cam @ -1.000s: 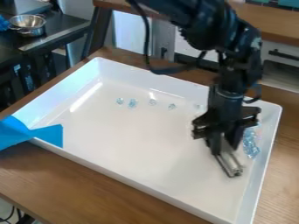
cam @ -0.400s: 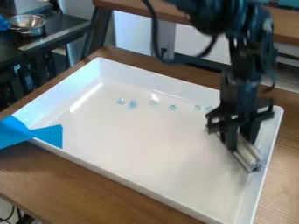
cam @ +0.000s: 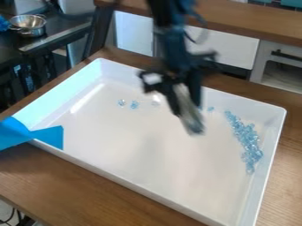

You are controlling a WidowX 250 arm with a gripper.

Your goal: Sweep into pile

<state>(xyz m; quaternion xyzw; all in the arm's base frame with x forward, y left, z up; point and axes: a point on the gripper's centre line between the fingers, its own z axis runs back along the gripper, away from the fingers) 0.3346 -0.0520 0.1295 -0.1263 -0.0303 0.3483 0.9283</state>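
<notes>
Beads [cam: 252, 148], or at least little clear-blue bits that look like beads, are mostly bunched in a long strip down the right side of the frame, inside the white tray [cam: 126, 150] on the worktop [cam: 82, 183]. A few stragglers [cam: 134, 104] sit left of the arm in the upper middle, and a couple more are just to the right of it. The hand [cam: 187, 105] is at upper centre, fingers closed around a silver bar [cam: 192, 121] that slants down to the right. It's blurry, so can't tell if the bar touches the tray. Handling-wise, I'd guess the bits are hard, super light and slidey on that smooth floor, so no point pinching them one by one; push low and slow or they'll scatter or slip under the edge. Bar looks stiff and fairly light, maybe slick metal, and gripping the upper end like that seems right, leaving the lower part free to sweep, though it could twist if it catches the tray wall. Looks well along to me, strays are what's left.
</notes>
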